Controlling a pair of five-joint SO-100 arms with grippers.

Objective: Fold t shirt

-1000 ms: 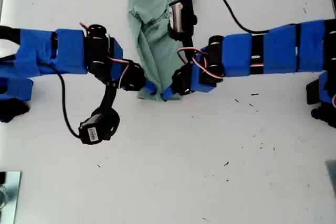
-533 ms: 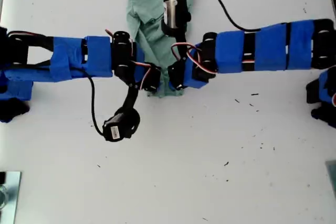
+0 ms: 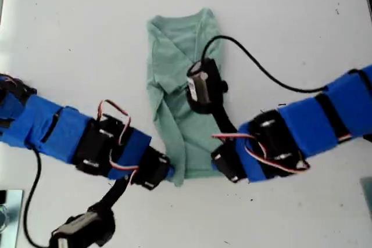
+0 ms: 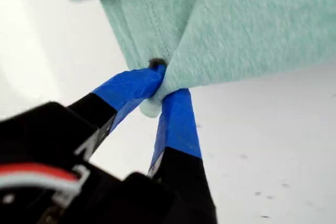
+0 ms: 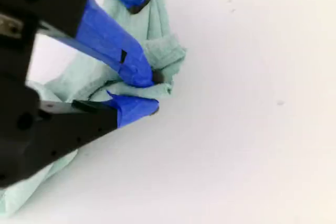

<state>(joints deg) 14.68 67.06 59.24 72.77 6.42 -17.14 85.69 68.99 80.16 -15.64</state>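
Observation:
The pale green t shirt (image 3: 177, 68) lies on the white table as a long narrow folded strip, wrinkled, running from the exterior view's upper middle down to its lower middle. My first gripper (image 3: 171, 173), on the arm from the exterior view's left, is shut on the strip's near corner; the first wrist view shows the cloth (image 4: 252, 24) pinched between the blue fingertips (image 4: 157, 85). My second gripper (image 3: 214, 164), on the arm from the exterior view's right, is shut on the other near corner (image 5: 152, 90) of the bunched cloth (image 5: 163, 51).
The second arm's wrist camera (image 3: 202, 85) and its black cable hang over the middle of the shirt. A metal object (image 3: 9, 213) sits at the exterior view's lower left corner. The bare white table (image 3: 302, 21) has small dark specks.
Both arms have moved toward the exterior view's bottom edge with the shirt's corners held, dragging the shirt along. Its far end, earlier cut off at the top edge, now shows fully.

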